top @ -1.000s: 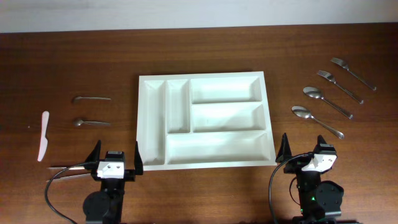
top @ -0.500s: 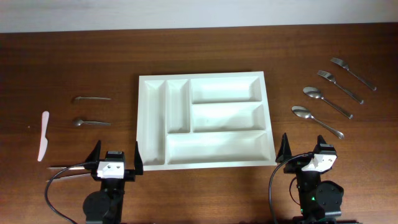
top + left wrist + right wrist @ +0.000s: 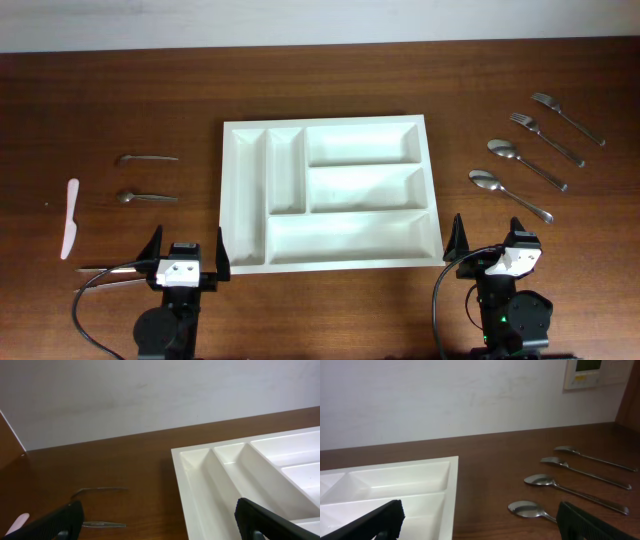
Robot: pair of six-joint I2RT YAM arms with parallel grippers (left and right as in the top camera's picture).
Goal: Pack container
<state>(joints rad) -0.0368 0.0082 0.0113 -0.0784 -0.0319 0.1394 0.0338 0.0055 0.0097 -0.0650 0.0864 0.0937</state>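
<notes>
The container (image 3: 325, 123), a large white tray with five bare compartments, lies in the middle of the brown table. My left gripper (image 3: 187, 248) stands open just off its near left corner, nothing between its fingers. In the left wrist view the gripper (image 3: 160, 525) frames the container's left rim (image 3: 176, 455). My right gripper (image 3: 487, 240) is open off the near right corner, holding nothing. In the right wrist view it (image 3: 482, 522) frames the container's right rim (image 3: 455, 485) and the nearest spoon (image 3: 527, 508).
Left of the tray lie two small spoons (image 3: 147, 158) (image 3: 146, 197) and a white plastic knife (image 3: 70, 218). A thin metal utensil (image 3: 110, 268) lies beside my left gripper. Two spoons (image 3: 510, 194) (image 3: 526, 163) and two forks (image 3: 546, 138) (image 3: 567, 117) lie to the right. A wall backs the table.
</notes>
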